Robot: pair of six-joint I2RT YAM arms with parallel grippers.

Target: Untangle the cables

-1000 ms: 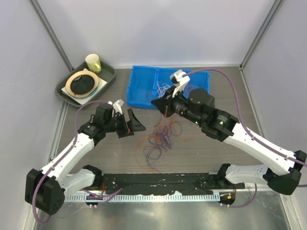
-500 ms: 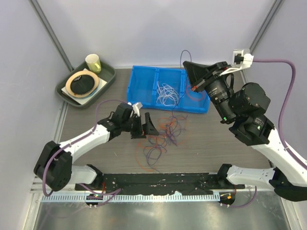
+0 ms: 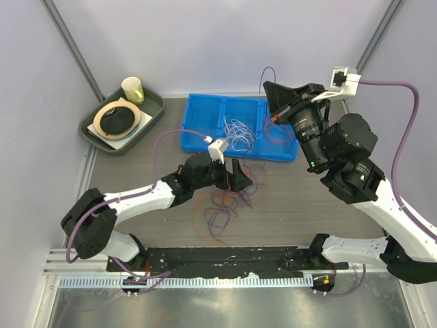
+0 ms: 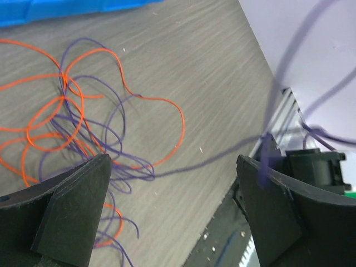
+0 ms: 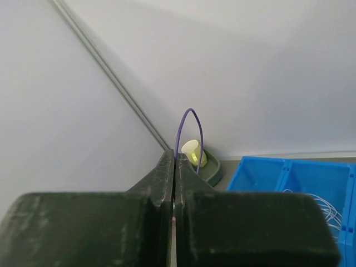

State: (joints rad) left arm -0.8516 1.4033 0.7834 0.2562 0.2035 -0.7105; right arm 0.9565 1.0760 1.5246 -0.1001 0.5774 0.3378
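Note:
The cables (image 3: 224, 205) lie as a loose tangle of orange and purple loops on the table, in front of the blue bin (image 3: 198, 126). My left gripper (image 3: 240, 181) hovers low at the tangle's upper edge, open, with nothing between its fingers. In the left wrist view the loops (image 4: 83, 122) lie left of the open gripper (image 4: 172, 183), and one purple strand (image 4: 222, 158) rises to the upper right. My right gripper (image 3: 268, 87) is raised over the bin, shut on a purple cable (image 5: 189, 119) that arches above its tips (image 5: 175, 157).
White cables (image 3: 237, 133) lie in the blue bin's middle compartment. A green tray (image 3: 151, 109) with a yellow cup (image 3: 132, 89) and a tape roll (image 3: 117, 118) sits at the back left. A black rail (image 3: 225, 256) runs along the near edge. Walls close in on three sides.
My right gripper has lifted from the tangle to high over the bin, pulling a purple cable up. My left gripper has slid right onto the tangle's edge, still open.

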